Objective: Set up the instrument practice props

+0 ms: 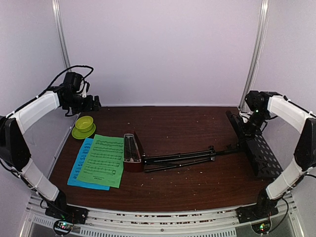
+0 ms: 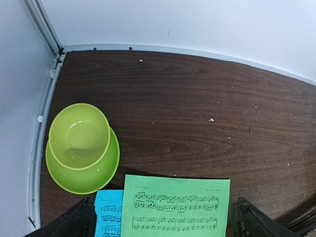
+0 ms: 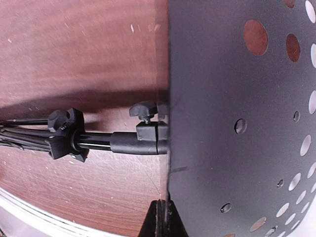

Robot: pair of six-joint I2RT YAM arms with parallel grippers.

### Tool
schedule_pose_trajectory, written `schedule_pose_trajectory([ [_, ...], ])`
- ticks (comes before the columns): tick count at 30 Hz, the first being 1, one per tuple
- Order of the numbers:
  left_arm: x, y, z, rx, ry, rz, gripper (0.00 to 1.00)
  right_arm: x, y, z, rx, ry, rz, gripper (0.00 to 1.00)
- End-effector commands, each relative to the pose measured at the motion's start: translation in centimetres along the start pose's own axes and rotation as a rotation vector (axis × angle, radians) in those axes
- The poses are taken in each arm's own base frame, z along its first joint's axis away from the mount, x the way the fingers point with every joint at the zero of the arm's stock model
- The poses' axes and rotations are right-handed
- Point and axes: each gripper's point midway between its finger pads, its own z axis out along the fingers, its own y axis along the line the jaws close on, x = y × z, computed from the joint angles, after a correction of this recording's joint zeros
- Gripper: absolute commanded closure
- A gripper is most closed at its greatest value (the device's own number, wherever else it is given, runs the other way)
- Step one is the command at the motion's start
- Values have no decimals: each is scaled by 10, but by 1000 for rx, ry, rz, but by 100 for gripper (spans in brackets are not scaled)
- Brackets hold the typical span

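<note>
Nearest the front edge of the bench [image 1: 187, 128], on the left, the blue sheet [image 1: 79, 174] lies flat with printed staves. The green sheet [image 1: 102, 160] lies on top of it, covering most of its right half.

Just right of the green sheet the metronome [image 1: 132, 152] rests on the bench: a reddish-brown pyramid with a clear front. The folded legs of the music stand [image 1: 197, 157] reach up to its right side.

The music stand is black and lies flat, its pole running left to right across mid-bench. Its punched desk [image 1: 264, 158] is at the right end, beside the bench's right edge.

The right hand [image 1: 246, 129] is at the middle of the desk's left edge. In the right wrist view its fingers [image 3: 157, 222] stand close together against the desk's edge, near the pole clamp. They grip the desk.

Further back on the left, a lime-green bowl [image 2: 79, 136] sits on a matching dish, just behind the two sheets.

The left hand [image 1: 95, 103] hangs in the air above the far left corner, over the bowl and well apart from the stand. Its fingers are spread wide and hold nothing.
</note>
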Motion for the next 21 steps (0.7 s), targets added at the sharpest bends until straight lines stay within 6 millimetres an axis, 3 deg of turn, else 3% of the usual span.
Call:
schedule_pose_trajectory([
  [1,-20,-8,-12,33,-72,-13,2,-46,-9,-79,109,-302,-2,100],
  [8,-28,-13,-23,58,-100,-24,2,-63,-9,-147,190,-547,-31,100],
  [15,-48,-13,-42,52,-181,-48,2,-72,18,-217,257,-774,-210,100],
  [21,-60,-40,-62,124,-249,1,2,-73,36,-264,365,-907,-337,100],
])
